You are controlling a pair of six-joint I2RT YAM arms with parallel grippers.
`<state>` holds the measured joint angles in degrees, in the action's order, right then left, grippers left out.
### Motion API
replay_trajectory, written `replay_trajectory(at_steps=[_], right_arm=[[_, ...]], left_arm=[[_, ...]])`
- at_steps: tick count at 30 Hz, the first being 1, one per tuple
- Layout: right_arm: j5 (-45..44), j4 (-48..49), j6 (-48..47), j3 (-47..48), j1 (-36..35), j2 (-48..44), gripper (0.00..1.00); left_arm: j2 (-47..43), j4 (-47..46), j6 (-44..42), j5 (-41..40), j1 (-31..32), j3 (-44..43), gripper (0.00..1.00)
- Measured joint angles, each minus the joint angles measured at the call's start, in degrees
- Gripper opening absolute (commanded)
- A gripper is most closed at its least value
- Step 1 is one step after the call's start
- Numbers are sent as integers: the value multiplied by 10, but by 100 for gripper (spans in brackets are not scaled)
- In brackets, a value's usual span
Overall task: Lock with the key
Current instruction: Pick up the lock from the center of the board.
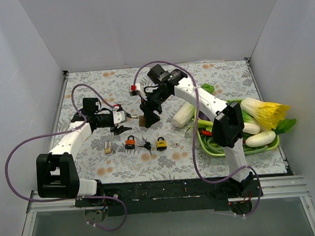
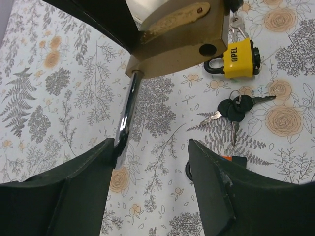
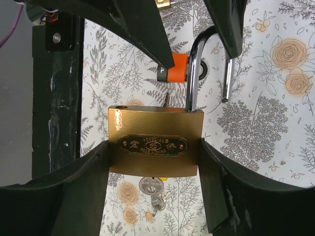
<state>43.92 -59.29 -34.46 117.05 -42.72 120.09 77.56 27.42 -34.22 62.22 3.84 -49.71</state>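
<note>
My right gripper (image 3: pixel 153 147) is shut on a large brass padlock (image 3: pixel 155 142) and holds it above the table. Its steel shackle (image 3: pixel 197 64) is swung open, with the free end out of the body. A silver key (image 3: pixel 151 189) lies on the mat underneath. My left gripper (image 2: pixel 150 162) is open, and the shackle (image 2: pixel 127 115) rests against its left finger (image 2: pixel 88 187). In the top view the two grippers meet at the padlock (image 1: pixel 141 119), the right gripper (image 1: pixel 149 116) behind it and the left gripper (image 1: pixel 127 118) to its left.
On the floral mat lie a small brass padlock (image 1: pixel 108 147), an orange padlock (image 1: pixel 130 142), black-headed keys (image 1: pixel 146 145), a yellow padlock (image 1: pixel 161 143) and a small key (image 1: pixel 175 145). A white radish (image 1: pixel 184 115) and a green tray (image 1: pixel 217 149) of vegetables are at the right.
</note>
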Motion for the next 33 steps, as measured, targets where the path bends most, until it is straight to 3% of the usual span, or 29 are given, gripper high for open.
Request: replay_trajectory(at_steps=[9,12,16,20,23,24,25,27,33], right_arm=[[11,-17,-1,10,-15,0,1],[13,-23,-1,10,-19,0,1],[13,-32,-1,15,-24,0,1],[15,-43,-9,26,-22,0,1],[16,-49,-7,28,-22,0,40],[15,-51,-7,28,-22,0,66],[15,-52,-5,28,-22,0,73],[17,-53,-3,30,-21,0,83],[29,-40,13,32,3,-11,89]], left_arm=[[-3,-10,-9,-58,27,17,41],[-7,-15,-7,-64,30,17,29],[-12,-16,-4,-67,33,17,0],[-14,-5,-16,-74,43,19,0],[-14,0,-16,-76,47,18,0],[-15,7,-15,-76,47,17,0],[-15,15,-12,-76,47,13,0],[-15,35,-3,-75,47,3,0],[-15,87,44,-65,47,-30,0]])
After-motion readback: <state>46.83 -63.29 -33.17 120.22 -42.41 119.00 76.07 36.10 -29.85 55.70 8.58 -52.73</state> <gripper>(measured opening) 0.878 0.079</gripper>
